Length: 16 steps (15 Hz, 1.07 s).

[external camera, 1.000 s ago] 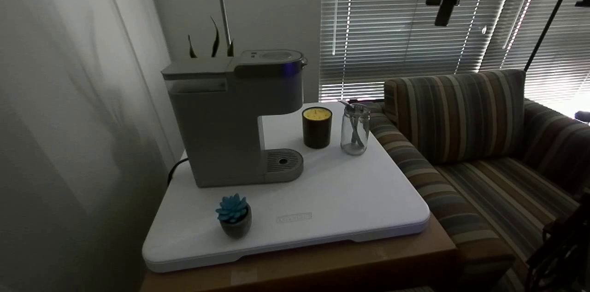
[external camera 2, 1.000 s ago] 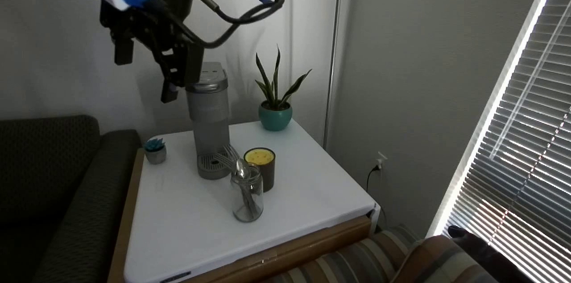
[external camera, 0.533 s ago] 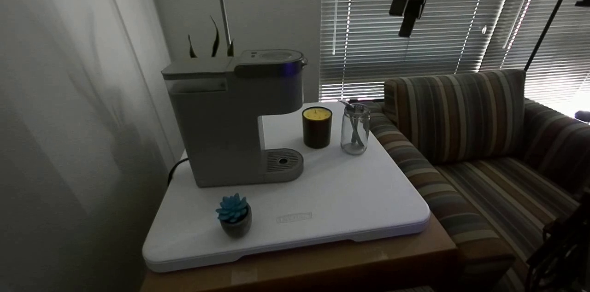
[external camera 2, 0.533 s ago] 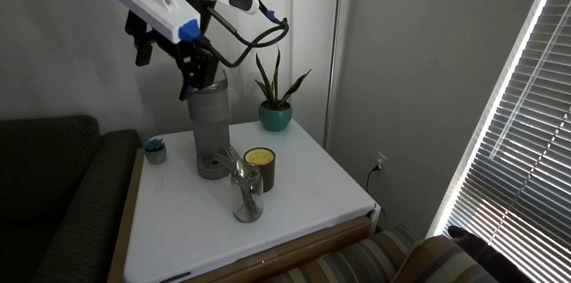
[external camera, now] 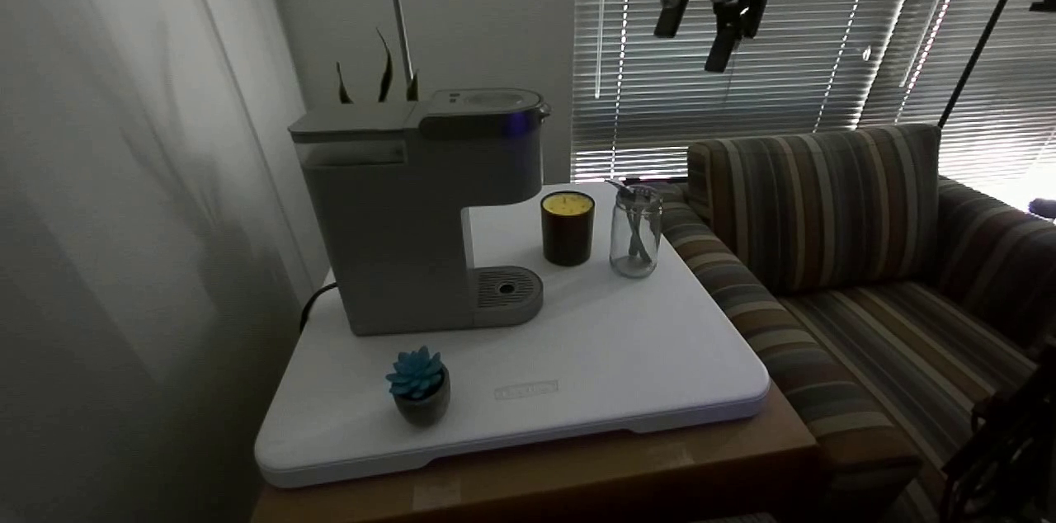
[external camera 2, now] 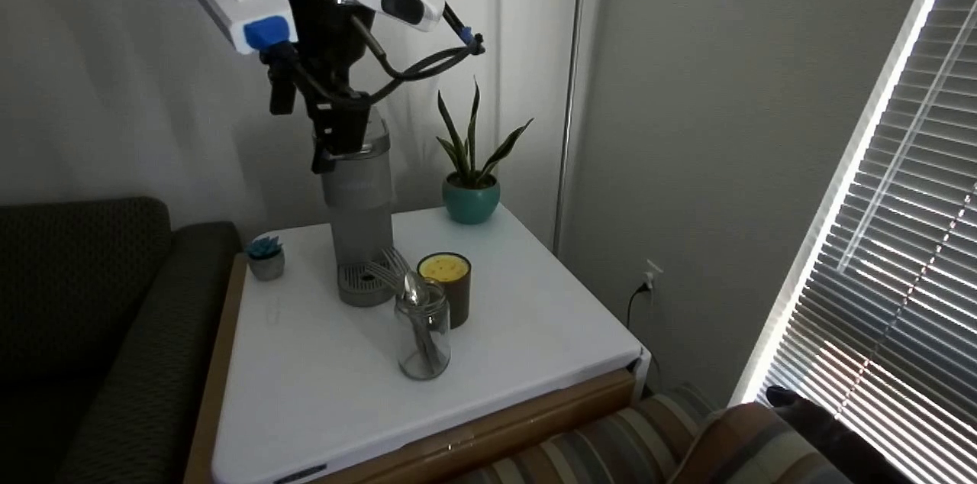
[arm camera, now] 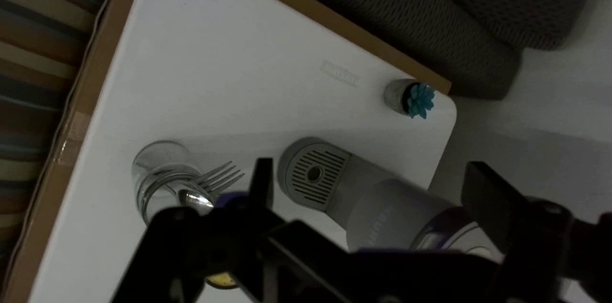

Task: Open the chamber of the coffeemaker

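Note:
The grey coffeemaker (external camera: 388, 234) stands upright on the white tabletop. Its top lid (external camera: 483, 101) is down, with a small silver handle (external camera: 544, 112) at the front. The coffeemaker also shows in an exterior view (external camera 2: 359, 217), partly behind the gripper, and in the wrist view (arm camera: 382, 212). There its lid (arm camera: 471, 241) is partly covered by the gripper. My gripper (external camera: 693, 46) is open and empty, in the air higher than the coffeemaker and out beyond its front. In the wrist view the gripper's (arm camera: 370, 167) fingers stand wide apart with nothing between them.
A dark candle (external camera: 568, 230) and a glass jar with cutlery (external camera: 635, 234) stand before the coffeemaker's front. A small succulent (external camera: 419, 387) sits beside it. A potted plant (external camera 2: 471, 194) is behind. A striped armchair (external camera: 808, 218) adjoins the white tabletop (external camera: 627, 350).
My gripper has moved left and slightly down toward the coffeemaker in an exterior view. It has also turned, so its two fingers show farther apart there. The coffeemaker and other objects have not moved.

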{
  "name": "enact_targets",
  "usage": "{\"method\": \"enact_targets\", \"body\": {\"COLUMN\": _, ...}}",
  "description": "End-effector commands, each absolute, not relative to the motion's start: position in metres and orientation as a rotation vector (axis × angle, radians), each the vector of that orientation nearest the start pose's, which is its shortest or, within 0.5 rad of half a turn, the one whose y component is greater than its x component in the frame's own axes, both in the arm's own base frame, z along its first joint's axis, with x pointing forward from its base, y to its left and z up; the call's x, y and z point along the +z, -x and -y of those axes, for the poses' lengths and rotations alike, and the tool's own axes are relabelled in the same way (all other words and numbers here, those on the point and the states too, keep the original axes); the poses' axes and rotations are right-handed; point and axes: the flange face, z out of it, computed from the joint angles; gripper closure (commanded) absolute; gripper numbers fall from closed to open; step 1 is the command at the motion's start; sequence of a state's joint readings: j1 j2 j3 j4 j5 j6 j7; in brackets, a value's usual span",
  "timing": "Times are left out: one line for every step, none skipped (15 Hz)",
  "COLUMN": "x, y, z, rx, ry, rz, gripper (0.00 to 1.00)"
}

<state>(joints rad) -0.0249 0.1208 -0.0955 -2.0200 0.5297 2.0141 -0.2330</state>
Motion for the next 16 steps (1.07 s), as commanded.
{"method": "enact_targets", "body": {"x": 0.363, "y": -0.582, "z": 0.015, "rx": 0.114, "ry": 2.604, "rz": -0.433, "gripper": 0.0}}
{"method": "enact_targets", "body": {"x": 0.356, "y": -0.586, "z": 0.008, "rx": 0.12, "ry": 2.591, "rz": -0.468, "gripper": 0.0}}
{"method": "enact_targets", "body": {"x": 0.351, "y": -0.59, "z": 0.004, "rx": 0.109, "ry": 2.585, "rz": -0.511, "gripper": 0.0}}
{"method": "enact_targets", "body": {"x": 0.344, "y": -0.595, "z": 0.001, "rx": 0.09, "ry": 2.577, "rz": -0.553, "gripper": 0.0}}
{"method": "enact_targets", "body": {"x": 0.34, "y": -0.599, "z": 0.0, "rx": 0.059, "ry": 2.591, "rz": -0.582, "gripper": 0.0}}
{"method": "enact_targets", "body": {"x": 0.336, "y": -0.602, "z": -0.001, "rx": 0.042, "ry": 2.59, "rz": -0.611, "gripper": 0.0}}
{"method": "enact_targets", "body": {"x": 0.33, "y": -0.605, "z": -0.001, "rx": 0.028, "ry": 2.59, "rz": -0.637, "gripper": 0.0}}
{"method": "enact_targets", "body": {"x": 0.327, "y": -0.608, "z": -0.001, "rx": 0.016, "ry": 2.584, "rz": -0.649, "gripper": 0.0}}
{"method": "enact_targets", "body": {"x": 0.323, "y": -0.61, "z": -0.002, "rx": 0.001, "ry": 2.583, "rz": -0.641, "gripper": 0.0}}
{"method": "enact_targets", "body": {"x": 0.321, "y": -0.612, "z": -0.003, "rx": -0.013, "ry": 2.574, "rz": -0.629, "gripper": 0.12}}
{"method": "enact_targets", "body": {"x": 0.318, "y": -0.614, "z": -0.003, "rx": -0.021, "ry": 2.565, "rz": -0.631, "gripper": 0.27}}
{"method": "enact_targets", "body": {"x": 0.316, "y": -0.616, "z": -0.005, "rx": -0.036, "ry": 2.553, "rz": -0.623, "gripper": 0.34}}
{"method": "enact_targets", "body": {"x": 0.315, "y": -0.618, "z": -0.006, "rx": -0.041, "ry": 2.546, "rz": -0.616, "gripper": 0.41}}
{"method": "enact_targets", "body": {"x": 0.313, "y": -0.619, "z": -0.006, "rx": -0.048, "ry": 2.542, "rz": -0.607, "gripper": 0.47}}
{"method": "enact_targets", "body": {"x": 0.312, "y": -0.62, "z": -0.007, "rx": -0.057, "ry": 2.537, "rz": -0.595, "gripper": 0.55}}
{"method": "enact_targets", "body": {"x": 0.312, "y": -0.62, "z": -0.007, "rx": -0.064, "ry": 2.539, "rz": -0.587, "gripper": 0.62}}
